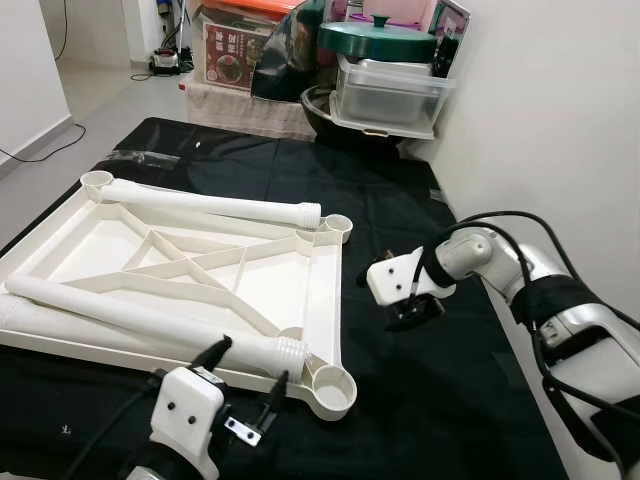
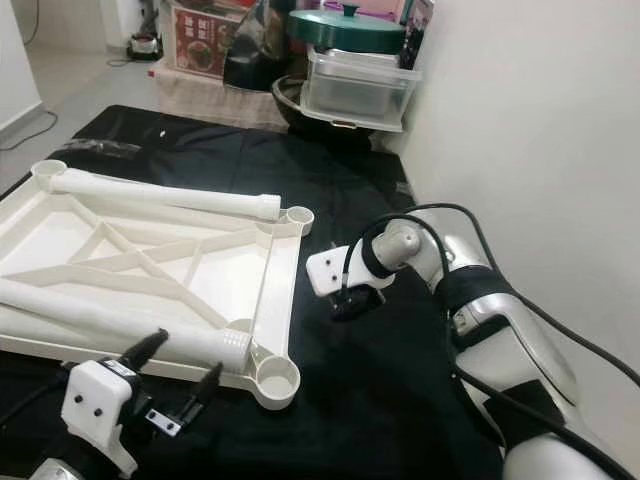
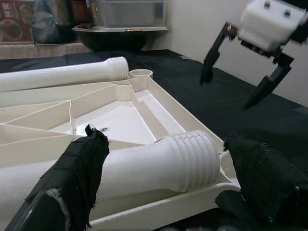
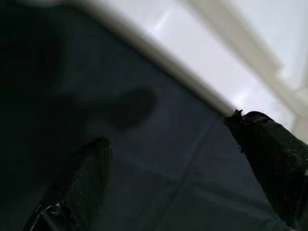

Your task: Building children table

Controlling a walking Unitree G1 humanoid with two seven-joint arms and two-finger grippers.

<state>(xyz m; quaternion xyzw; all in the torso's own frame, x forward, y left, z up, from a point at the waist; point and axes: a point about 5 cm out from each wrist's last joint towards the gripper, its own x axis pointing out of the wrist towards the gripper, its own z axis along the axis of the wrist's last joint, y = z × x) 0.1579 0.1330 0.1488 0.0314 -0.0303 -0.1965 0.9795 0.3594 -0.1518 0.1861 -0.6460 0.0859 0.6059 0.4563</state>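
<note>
I see the near table leg [image 1: 150, 320] lying lower left across the upturned tabletop [image 1: 318, 300], threaded end pointing right, between my spread left gripper [image 1: 243, 385]. Right gripper [image 3: 240, 72] open over black cloth [image 1: 420, 400].

Even, soft indoor light keeps both head views sharp, with little glare on the white tabletop [image 1: 200, 260]. The right wrist view is dim and blurred: beyond the right tool [image 4: 173, 178], its faint shadow smears across the black cloth [image 4: 144, 159]
</note>
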